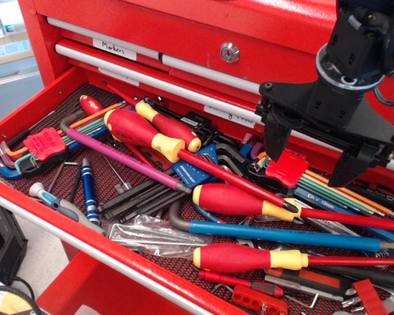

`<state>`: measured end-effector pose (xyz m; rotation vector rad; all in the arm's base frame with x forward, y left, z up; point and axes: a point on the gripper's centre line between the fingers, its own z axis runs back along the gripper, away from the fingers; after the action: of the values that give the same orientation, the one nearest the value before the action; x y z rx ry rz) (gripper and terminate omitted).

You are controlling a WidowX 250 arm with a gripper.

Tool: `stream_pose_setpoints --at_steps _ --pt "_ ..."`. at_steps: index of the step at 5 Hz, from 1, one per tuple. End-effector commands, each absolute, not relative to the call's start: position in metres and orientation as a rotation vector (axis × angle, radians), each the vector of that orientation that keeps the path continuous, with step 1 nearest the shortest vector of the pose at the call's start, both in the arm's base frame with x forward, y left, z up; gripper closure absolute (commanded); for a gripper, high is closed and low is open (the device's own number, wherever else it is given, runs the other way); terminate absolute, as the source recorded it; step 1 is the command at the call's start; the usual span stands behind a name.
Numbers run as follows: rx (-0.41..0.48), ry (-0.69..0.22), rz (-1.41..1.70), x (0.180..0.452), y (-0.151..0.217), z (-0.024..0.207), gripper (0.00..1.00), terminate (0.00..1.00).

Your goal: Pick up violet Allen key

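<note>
Currently the black two-finger gripper [315,159] hangs wide open, holding nothing, well right of the long glossy violet Allen key [121,157], which lies diagonally under the red-and-yellow screwdriver [148,136]; approach should target the key's exposed left shaft.

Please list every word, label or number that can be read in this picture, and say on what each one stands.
"Markers": white handwritten label on an upper closed drawer front.
"10mm", after some unclear letters: blue hex key at right.
White label on the lower drawer front: handwriting too blurred to read, partly behind the pincer.
</note>
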<state>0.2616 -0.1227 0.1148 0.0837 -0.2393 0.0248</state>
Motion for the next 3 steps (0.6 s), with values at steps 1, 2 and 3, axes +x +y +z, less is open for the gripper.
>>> stream_pose_setpoints --at_steps 1,2,3 --pt "0.084 -0.239 0.025 0.262 -0.123 0.115 0.0 0.0" --pt "0.123 -0.279 0.275 0.281 -0.073 0.111 0.0 0.0" --pt "0.139 -0.308 0.527 0.287 -0.033 0.106 0.0 0.0"
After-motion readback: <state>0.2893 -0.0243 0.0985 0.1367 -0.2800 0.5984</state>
